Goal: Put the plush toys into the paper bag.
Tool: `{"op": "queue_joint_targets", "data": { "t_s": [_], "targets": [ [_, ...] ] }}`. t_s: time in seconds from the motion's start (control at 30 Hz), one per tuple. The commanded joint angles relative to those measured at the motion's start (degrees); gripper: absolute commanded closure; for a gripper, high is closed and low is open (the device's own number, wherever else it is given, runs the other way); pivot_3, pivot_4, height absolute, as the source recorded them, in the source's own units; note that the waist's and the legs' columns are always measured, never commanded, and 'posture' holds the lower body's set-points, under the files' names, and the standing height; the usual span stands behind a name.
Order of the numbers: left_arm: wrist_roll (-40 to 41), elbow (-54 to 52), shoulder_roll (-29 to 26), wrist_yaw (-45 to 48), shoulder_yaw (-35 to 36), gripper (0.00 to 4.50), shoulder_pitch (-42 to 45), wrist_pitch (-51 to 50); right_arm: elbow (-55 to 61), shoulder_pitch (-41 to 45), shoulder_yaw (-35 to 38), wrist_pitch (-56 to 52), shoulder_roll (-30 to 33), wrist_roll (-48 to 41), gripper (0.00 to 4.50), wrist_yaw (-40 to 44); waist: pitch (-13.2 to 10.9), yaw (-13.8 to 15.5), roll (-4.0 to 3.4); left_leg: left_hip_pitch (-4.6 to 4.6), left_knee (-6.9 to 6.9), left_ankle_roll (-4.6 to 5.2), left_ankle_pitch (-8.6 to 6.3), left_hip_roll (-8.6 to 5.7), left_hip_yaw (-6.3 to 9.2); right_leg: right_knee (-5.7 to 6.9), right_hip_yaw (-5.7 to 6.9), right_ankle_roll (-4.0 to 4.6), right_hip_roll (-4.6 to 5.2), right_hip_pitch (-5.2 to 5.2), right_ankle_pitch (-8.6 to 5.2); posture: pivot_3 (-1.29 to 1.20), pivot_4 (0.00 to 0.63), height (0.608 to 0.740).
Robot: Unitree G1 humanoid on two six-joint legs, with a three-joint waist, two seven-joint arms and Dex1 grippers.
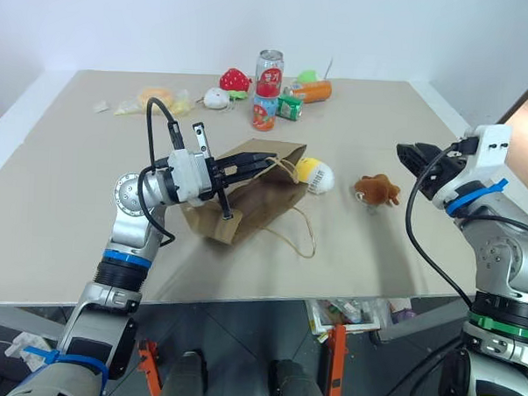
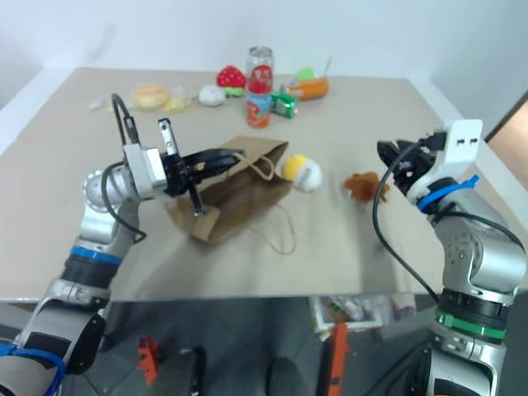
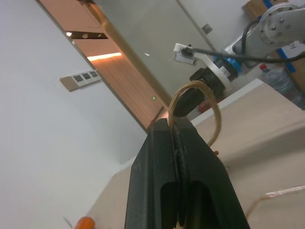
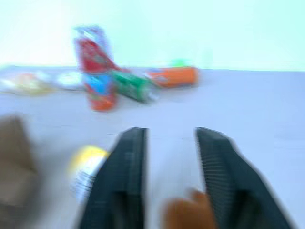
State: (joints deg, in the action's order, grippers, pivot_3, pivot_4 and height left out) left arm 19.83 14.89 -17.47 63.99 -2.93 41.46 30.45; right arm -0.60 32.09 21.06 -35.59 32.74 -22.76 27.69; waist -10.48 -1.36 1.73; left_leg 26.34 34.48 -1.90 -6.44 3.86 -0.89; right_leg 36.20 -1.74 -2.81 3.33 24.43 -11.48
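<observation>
The brown paper bag (image 1: 246, 197) lies on its side mid-table, its mouth facing right. My left gripper (image 1: 262, 161) is shut on one of the bag's cord handles (image 3: 215, 119), lifting the upper lip of the mouth; the other handle (image 1: 303, 236) trails loose on the table. A yellow-and-white egg plush toy (image 1: 317, 174) sits right at the bag's mouth. Further right lies the brown furry plush toy (image 1: 376, 190). My right gripper (image 1: 412, 157) hovers just right of and above it, open; in the right wrist view the brown toy (image 4: 183, 212) shows low between the fingers (image 4: 126, 176).
At the back of the table stand two stacked cans (image 1: 268, 89), a red strawberry toy (image 1: 235, 78), a small white round toy (image 1: 217, 98), a green can (image 1: 291, 107), an orange bottle (image 1: 313, 91) and a yellow packet (image 1: 154, 98). The table's front edge (image 1: 268, 296) is near.
</observation>
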Motion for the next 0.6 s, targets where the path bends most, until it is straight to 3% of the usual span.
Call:
{"op": "queue_joint_targets", "data": {
  "t_s": [0.03, 0.07, 0.1, 0.13, 0.6],
  "targets": [
    [0.85, -2.05, -0.25, -0.26, 0.24, 4.5, 0.39, 0.81, -4.68, 0.35, -2.9, 4.49, 1.84, 3.19, 0.83, 1.4, -0.01, -0.14, -0.03, -0.01, -0.03, 0.01, 0.0, 0.0, -0.01, 0.0, -0.02, 0.0, -0.02, 0.03, 0.0, 0.0, 0.15, 0.74],
    [0.82, -2.08, -0.24, -0.28, 0.23, 4.5, 0.37, 0.82, -5.97, 0.76, -3.32, 4.96, 1.77, 3.53, 0.69, 1.42, -0.02, -0.12, -0.05, -0.01, -0.04, 0.02, 0.01, 0.0, 0.0, 0.01, -0.02, -0.01, -0.02, 0.03, 0.0, 0.0, 0.15, 0.74],
    [0.83, -2.14, -0.25, -0.28, 0.22, 4.5, 0.31, 0.82, -7.17, 1.12, -3.87, 5.41, 1.74, 3.91, 0.11, 1.61, -0.02, 0.0, -0.05, -0.01, -0.04, 0.03, 0.01, 0.0, 0.0, 0.02, -0.02, -0.01, -0.03, 0.03, 0.0, 0.0, 0.15, 0.74],
    [0.82, -2.22, -0.26, -0.28, 0.19, 4.5, 0.23, 0.87, -8.64, 1.66, -4.57, 6.11, 1.69, 4.63, 0.04, 1.59, -0.02, 0.02, -0.05, 0.0, -0.03, 0.03, 0.02, 0.0, 0.0, 0.02, -0.02, -0.02, -0.02, 0.02, 0.01, 0.0, 0.15, 0.74],
    [0.63, -2.94, -0.53, -0.33, -0.16, 4.5, -0.38, 0.86, -28.89, 8.19, -10.98, 14.54, -1.38, 13.05, 0.04, -3.48, -0.02, 0.05, -0.05, 0.02, 0.02, 0.07, 0.04, -0.03, -0.03, 0.01, -0.06, -0.06, -0.01, 0.01, 0.05, 0.0, 0.15, 0.74]
  ]
}}
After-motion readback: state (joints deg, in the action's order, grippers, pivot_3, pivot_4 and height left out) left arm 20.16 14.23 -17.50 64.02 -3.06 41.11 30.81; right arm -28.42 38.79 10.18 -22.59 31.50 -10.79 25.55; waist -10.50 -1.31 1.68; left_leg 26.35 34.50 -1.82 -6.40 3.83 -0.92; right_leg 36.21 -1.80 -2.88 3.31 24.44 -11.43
